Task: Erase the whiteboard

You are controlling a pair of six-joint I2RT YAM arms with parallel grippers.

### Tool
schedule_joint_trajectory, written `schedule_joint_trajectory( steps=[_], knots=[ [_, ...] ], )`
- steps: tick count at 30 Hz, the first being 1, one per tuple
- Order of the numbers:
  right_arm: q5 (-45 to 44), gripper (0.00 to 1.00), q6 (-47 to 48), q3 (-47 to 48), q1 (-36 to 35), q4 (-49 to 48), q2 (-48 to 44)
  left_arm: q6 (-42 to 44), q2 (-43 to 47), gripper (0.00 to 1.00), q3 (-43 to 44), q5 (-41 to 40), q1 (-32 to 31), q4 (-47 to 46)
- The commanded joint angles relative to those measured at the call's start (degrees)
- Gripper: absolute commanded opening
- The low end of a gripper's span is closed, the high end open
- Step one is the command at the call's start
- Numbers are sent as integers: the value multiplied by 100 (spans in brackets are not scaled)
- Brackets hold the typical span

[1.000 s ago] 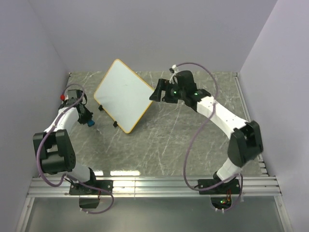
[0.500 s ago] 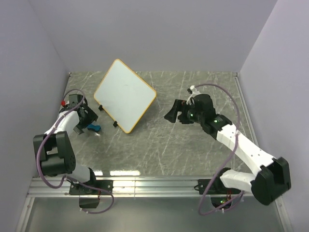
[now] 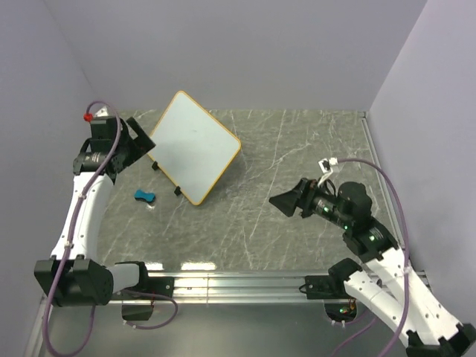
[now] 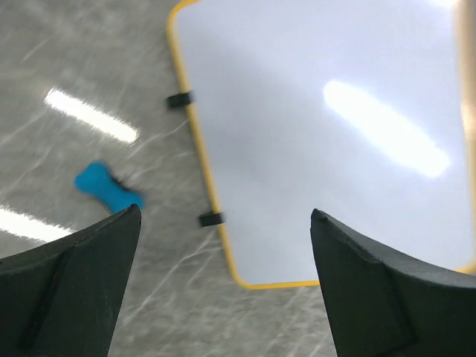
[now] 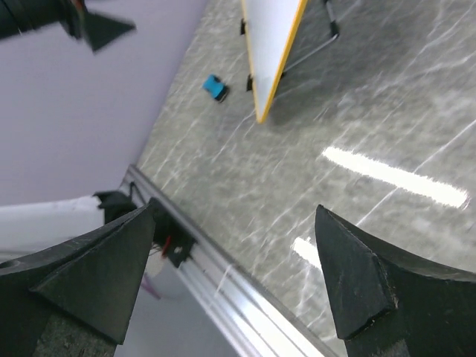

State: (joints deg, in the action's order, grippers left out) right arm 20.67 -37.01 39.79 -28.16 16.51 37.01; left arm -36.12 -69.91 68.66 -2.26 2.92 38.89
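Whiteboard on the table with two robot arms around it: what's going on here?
The whiteboard stands propped up on the grey table, and its face looks clean, with no marks showing. A small blue eraser lies on the table beside it, apart from both arms. The left gripper hangs open and empty above the board's left edge. The right gripper is open and empty too, well off to the right. Nothing is being held at this moment.
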Motion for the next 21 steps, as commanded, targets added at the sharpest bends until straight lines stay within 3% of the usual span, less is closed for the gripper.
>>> schedule_joint_trajectory(
  steps=[1,11,21],
  knots=[
    [271,95,-359,-296,-23,282,-553,-53,284,99,542,-3,-160,347],
    [561,95,-877,-1052,-31,774,-1977,-53,426,99,1561,139,-257,1058],
    [508,95,-983,-1035,-40,1275,-2532,131,680,99,1677,-19,-564,1296]
  ],
)
